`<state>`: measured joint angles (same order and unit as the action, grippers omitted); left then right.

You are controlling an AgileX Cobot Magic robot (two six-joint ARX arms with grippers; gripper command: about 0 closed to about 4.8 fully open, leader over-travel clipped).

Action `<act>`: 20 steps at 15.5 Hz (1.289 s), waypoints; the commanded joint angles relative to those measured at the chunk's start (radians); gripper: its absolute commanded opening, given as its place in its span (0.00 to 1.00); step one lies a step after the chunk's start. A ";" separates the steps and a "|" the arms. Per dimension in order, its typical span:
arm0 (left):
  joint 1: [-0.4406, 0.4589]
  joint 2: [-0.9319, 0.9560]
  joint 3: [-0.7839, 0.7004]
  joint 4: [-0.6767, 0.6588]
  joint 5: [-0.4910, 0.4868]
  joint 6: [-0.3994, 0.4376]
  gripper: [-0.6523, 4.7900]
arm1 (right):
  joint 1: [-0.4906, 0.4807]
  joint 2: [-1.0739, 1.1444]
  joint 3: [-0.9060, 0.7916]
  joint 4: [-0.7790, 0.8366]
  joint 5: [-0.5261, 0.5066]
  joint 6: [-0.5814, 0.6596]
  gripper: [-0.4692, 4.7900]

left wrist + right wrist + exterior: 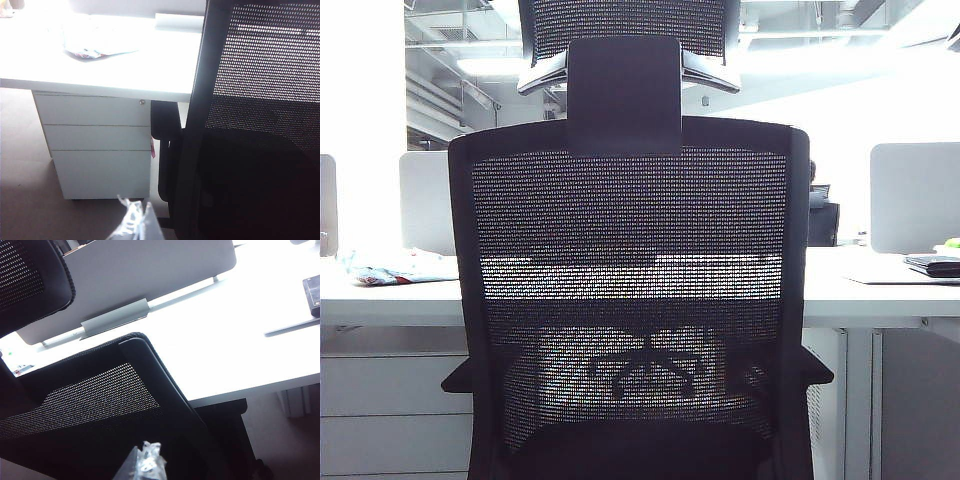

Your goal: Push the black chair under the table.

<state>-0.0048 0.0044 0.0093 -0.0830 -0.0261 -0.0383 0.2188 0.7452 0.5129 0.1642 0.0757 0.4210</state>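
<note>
Already the black chair (630,300) stands close against the counter (880,295), its armrests at the counter's edge and its seat seemingly partly beneath. The left gripper (136,222) hangs low beside the chair's frame and the right gripper (145,462) behind its mesh back, both with their jaws shut. Judging by this, the chair is standing still, and the next move calls for even, straight pressure forward.

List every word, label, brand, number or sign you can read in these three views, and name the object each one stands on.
No text can be read in any view.
The crumpled packet on the table shows coloured print, too blurred to read.
The black chair carries no visible label.
The small red tag beside the drawer cabinet is too small to read.
</note>
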 commanded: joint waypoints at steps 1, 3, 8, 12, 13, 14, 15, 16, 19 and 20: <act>0.000 0.000 0.000 0.021 0.003 0.004 0.11 | 0.001 -0.002 0.002 0.011 0.000 -0.005 0.09; 0.000 0.000 0.000 0.020 0.003 0.006 0.11 | 0.001 -0.002 0.003 0.011 0.000 -0.005 0.09; 0.000 0.000 0.000 0.017 0.004 0.005 0.11 | 0.001 -0.002 0.002 0.011 0.001 -0.005 0.09; 0.000 0.000 0.000 0.017 0.004 0.005 0.11 | 0.001 -0.002 0.003 0.011 0.000 -0.005 0.09; 0.000 0.000 0.000 0.017 0.004 0.005 0.11 | 0.001 -0.002 0.003 0.011 0.000 -0.005 0.09; 0.000 0.000 0.000 0.017 0.004 0.005 0.11 | 0.001 -0.002 0.002 0.011 0.000 -0.005 0.09; 0.000 0.000 0.000 0.017 0.004 0.005 0.11 | 0.001 -0.002 0.002 0.011 0.001 -0.005 0.09; 0.000 0.000 0.000 0.017 0.004 0.005 0.11 | 0.001 -0.002 0.002 0.011 0.000 -0.005 0.09; 0.000 0.000 0.000 0.017 0.004 0.005 0.11 | 0.001 -0.002 0.002 0.010 0.000 -0.007 0.09; 0.000 0.000 0.000 0.017 0.004 0.005 0.11 | 0.006 -0.012 0.003 -0.005 0.003 -0.033 0.09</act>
<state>-0.0048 0.0044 0.0093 -0.0784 -0.0261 -0.0380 0.2192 0.7448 0.5129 0.1635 0.0757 0.4168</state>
